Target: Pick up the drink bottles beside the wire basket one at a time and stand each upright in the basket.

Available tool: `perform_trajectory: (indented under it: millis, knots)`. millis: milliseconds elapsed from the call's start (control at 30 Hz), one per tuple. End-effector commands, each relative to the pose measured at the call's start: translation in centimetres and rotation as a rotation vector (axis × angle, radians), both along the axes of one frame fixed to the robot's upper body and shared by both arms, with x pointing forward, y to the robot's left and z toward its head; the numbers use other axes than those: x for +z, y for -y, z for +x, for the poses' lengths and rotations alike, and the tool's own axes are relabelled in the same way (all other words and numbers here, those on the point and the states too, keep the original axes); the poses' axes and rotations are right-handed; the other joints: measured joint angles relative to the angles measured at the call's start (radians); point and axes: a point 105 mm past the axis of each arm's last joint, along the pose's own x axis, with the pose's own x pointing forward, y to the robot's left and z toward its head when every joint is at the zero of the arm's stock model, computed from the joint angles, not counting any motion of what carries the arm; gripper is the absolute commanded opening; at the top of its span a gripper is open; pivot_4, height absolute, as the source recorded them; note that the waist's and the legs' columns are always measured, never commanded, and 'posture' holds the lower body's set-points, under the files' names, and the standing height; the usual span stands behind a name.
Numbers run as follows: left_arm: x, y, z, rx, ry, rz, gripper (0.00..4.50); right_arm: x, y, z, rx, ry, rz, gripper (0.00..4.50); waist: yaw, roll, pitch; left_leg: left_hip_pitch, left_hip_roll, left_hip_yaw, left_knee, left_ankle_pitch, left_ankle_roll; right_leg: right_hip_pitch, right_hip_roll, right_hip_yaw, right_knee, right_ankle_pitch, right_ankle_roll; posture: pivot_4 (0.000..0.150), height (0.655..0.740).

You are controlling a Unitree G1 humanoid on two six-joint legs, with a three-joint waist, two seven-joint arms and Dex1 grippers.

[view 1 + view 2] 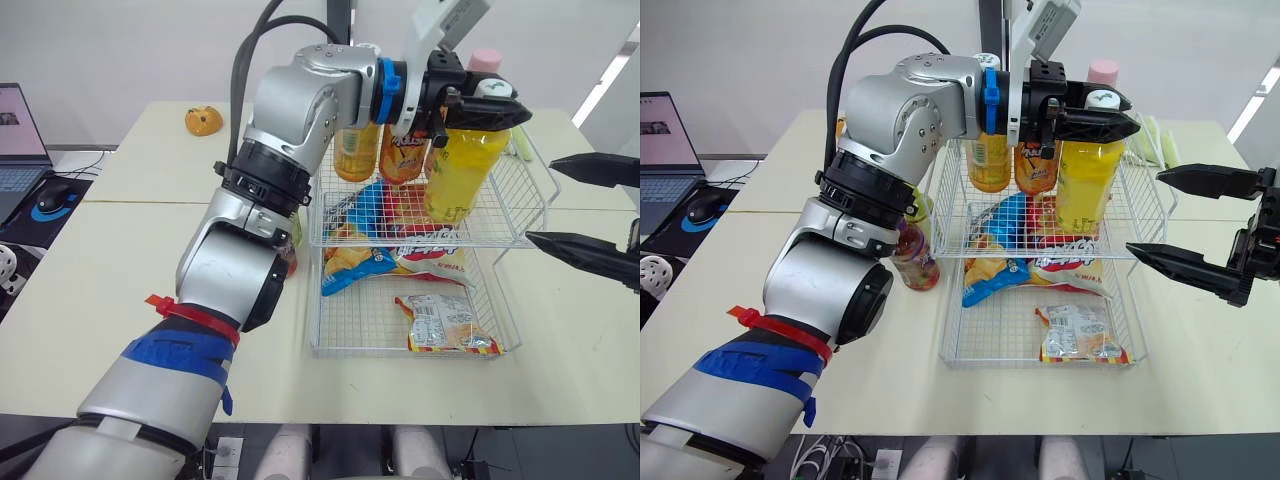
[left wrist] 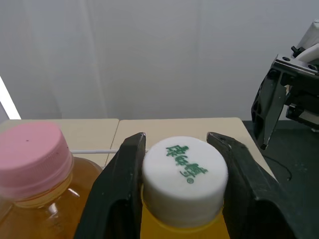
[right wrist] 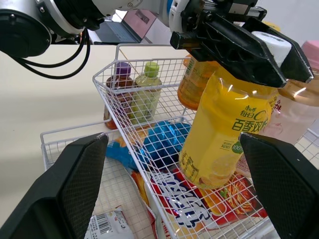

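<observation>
- The left pincer [image 2: 178,149] is clamping the white cap of a yellow drink bottle with a clear plastic body [image 1: 460,165]. It is gripping at the cap, probably so that the bottle is hanging straight and going in upright.
- That bottle is sitting low inside the upper tier of the white two-tier wire basket [image 1: 345,352], toward the tier's 3 o'clock side. I cannot tell whether its base is already bearing on the mesh.
- The right pincer [image 1: 1148,213] is hovering at the basket's 3 o'clock, fingers spread wide and holding nothing, apparently waiting clear of the placing arm.
- Three other bottles are standing in that tier: two orange-filled ones [image 1: 355,150] at 12 o'clock and a pink-capped amber one [image 2: 32,149] just beside the held bottle.
- Two bottles are waiting on the pale surface [image 1: 120,290] at the basket's 9 o'clock: a dark purple-capped one [image 3: 119,94] and a pale green-capped one [image 3: 147,92].
- Several crinkly snack packets [image 1: 445,325] are lying in the lower tier, overlapping too much to count.
</observation>
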Motion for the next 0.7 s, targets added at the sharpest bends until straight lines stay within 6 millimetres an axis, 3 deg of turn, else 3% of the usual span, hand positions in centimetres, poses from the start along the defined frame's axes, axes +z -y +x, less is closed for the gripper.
perform_trajectory:
  millis: [33, 167, 400, 567, 700]
  knots:
    - [2.1, 0.2, -1.2, -0.041, 0.057, -0.020, 3.24, 0.9, -0.3, -0.6, -0.001, 0.052, -0.020, 4.50, 0.000, 0.000, 0.000, 0.000, 0.000, 0.000, 0.000, 0.000, 0.000, 0.000, 0.000, 0.000, 0.000, 0.000, 0.000, 0.150, 0.7400]
    - [2.7, -0.1, -1.2, -0.047, 0.066, -0.029, 4.46, 0.9, -0.5, -0.4, -0.005, 0.053, -0.021, 4.50, 0.000, 0.000, 0.000, 0.000, 0.000, 0.000, 0.000, 0.000, 0.000, 0.000, 0.000, 0.000, 0.000, 0.000, 0.000, 0.150, 0.7400]
    - [5.1, -1.5, -1.8, -0.047, 0.099, -0.092, 4.46, 0.9, -0.5, -0.2, -0.014, 0.058, -0.027, 4.50, -0.002, 0.000, 0.000, 0.000, 0.000, 0.000, 0.000, 0.000, 0.000, 0.000, 0.000, 0.000, 0.000, 0.000, 0.000, 0.150, 0.7400]
    - [5.9, -3.8, -1.6, 0.001, 0.130, -0.089, 4.46, 1.0, -0.5, 0.0, -0.015, 0.057, -0.035, 4.50, -0.003, 0.000, 0.000, 0.000, 0.000, 0.000, 0.000, 0.000, 0.000, 0.000, 0.000, 0.000, 0.000, 0.000, 0.000, 0.150, 0.7400]
    - [6.1, -7.0, -1.4, 0.053, 0.093, -0.091, 4.46, 1.2, -0.5, 0.2, -0.012, 0.054, -0.035, 4.50, -0.005, 0.000, 0.000, 0.000, 0.000, 0.000, 0.000, 0.000, 0.000, 0.000, 0.000, 0.000, 0.000, 0.000, 0.000, 0.150, 0.7400]
